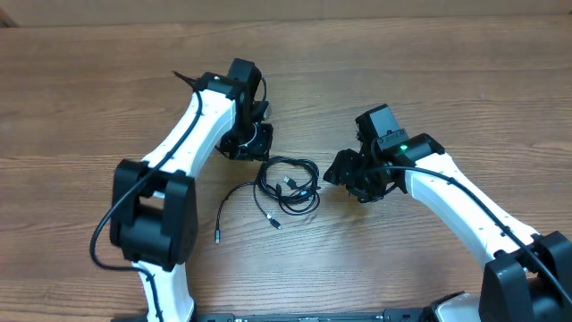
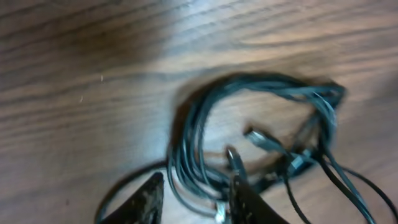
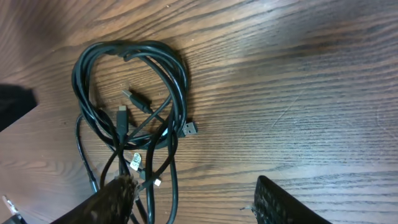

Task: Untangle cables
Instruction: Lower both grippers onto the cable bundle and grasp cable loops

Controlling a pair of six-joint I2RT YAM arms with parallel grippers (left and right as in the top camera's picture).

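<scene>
Wooden table (image 1: 447, 80) under thin, black, loosely looped cables (image 1: 288, 184)

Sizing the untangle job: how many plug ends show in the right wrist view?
At least 5 clear: an upper plug and a dark plug inside the cable loop, a silver plug at its right edge, a small tip lower down, one more at the lower left corner. Others may be hidden underneath.

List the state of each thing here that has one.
cables: tangled in a loose coil, lying flat on the table, with one strand trailing out.
left gripper: part open and closing, fingers above the coil's edge.
right gripper: part open at the coil's edge, holding nothing.
</scene>
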